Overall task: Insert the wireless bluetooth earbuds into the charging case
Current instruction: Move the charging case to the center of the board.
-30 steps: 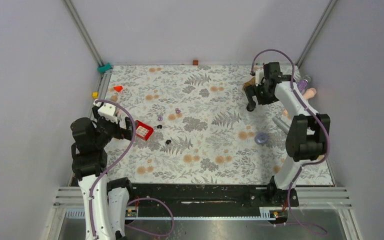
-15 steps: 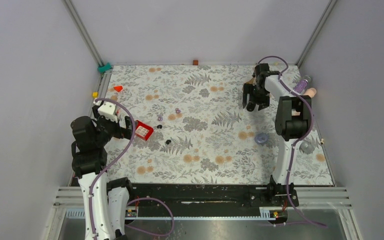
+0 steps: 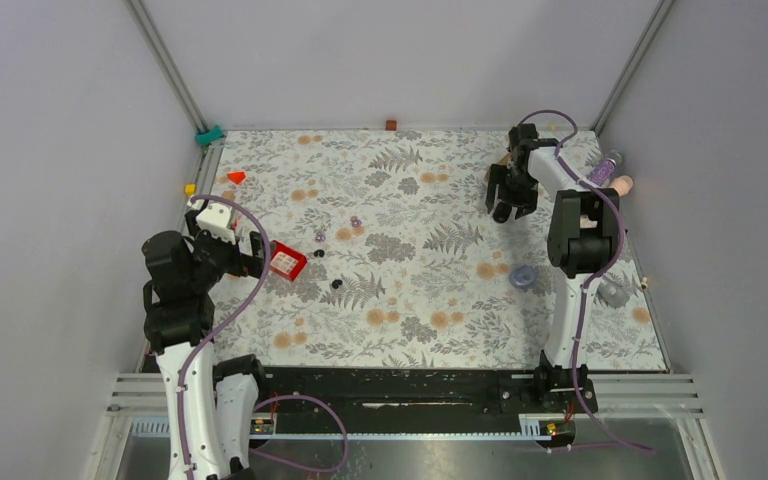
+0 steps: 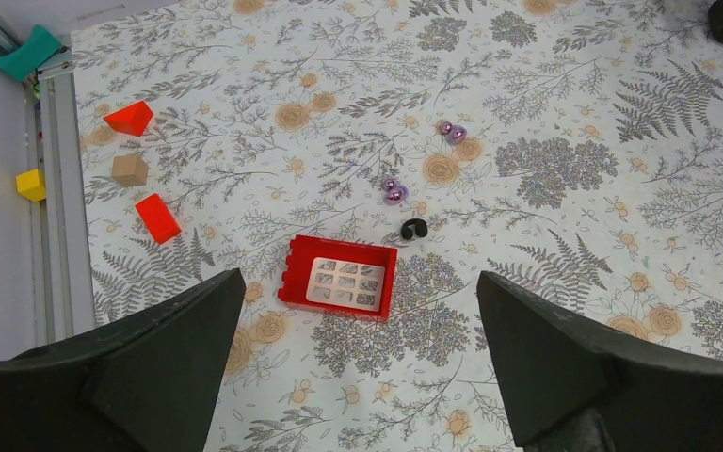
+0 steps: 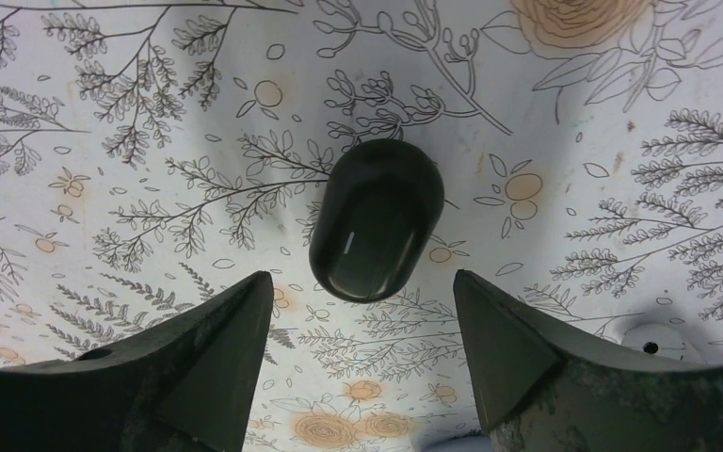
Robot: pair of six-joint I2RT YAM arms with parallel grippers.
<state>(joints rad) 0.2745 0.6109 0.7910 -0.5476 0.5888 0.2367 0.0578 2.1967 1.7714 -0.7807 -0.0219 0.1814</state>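
Two pale purple earbuds and two black earbuds lie loose on the floral mat right of the red tray. The left wrist view shows the purple ones, one black one and the tray. My left gripper is open and empty just left of the tray, which lies well below its fingertips. A glossy black capsule-shaped case lies at the far right. My right gripper is open just above it.
A red wedge, tan cube, red brick and yellow cube lie at the mat's left edge. A lavender disc, a grey object and a bottle sit on the right.
The right arm's elbow has swung in over the mat's right side, and its gripper shifted slightly over the black case. The left arm, tray and earbuds have not moved.
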